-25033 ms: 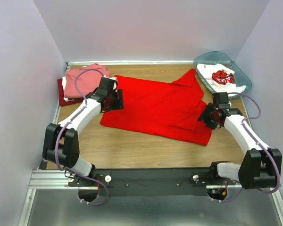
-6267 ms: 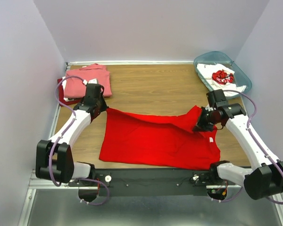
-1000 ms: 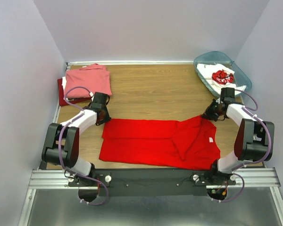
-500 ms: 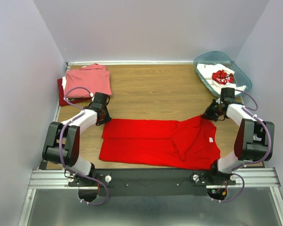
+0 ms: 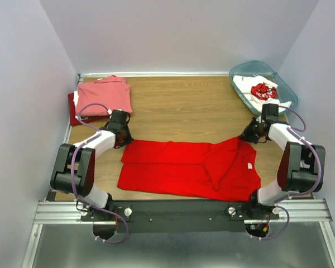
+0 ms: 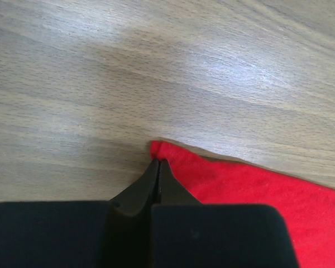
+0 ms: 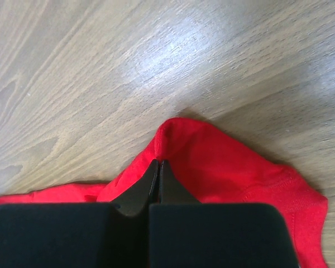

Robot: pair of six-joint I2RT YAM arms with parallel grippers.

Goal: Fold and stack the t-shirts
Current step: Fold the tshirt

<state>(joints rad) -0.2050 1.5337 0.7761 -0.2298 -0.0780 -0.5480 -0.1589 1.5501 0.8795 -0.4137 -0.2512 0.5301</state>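
The bright red t-shirt (image 5: 178, 167) lies folded into a long band near the table's front edge, its small white label (image 5: 249, 166) facing up at the right. My left gripper (image 5: 123, 140) is at its far left corner; in the left wrist view the gripper (image 6: 158, 162) is shut, tips pinched on the corner of the red cloth (image 6: 257, 190). At the far right corner my right gripper (image 5: 247, 137) is also shut; in its wrist view the gripper (image 7: 158, 162) pinches a raised pucker of red cloth (image 7: 229, 167). A salmon-pink t-shirt (image 5: 105, 95) lies folded on a darker red one (image 5: 72, 111) at the back left.
A translucent teal bin (image 5: 255, 67) stands at the back right with a white t-shirt with red print (image 5: 261, 89) inside. Walls close in the table on the left, back and right. Bare wood (image 5: 184, 106) lies between the red shirt and the back wall.
The left gripper's jaws have closed on the shirt's far left corner. Both arms have shifted as well.
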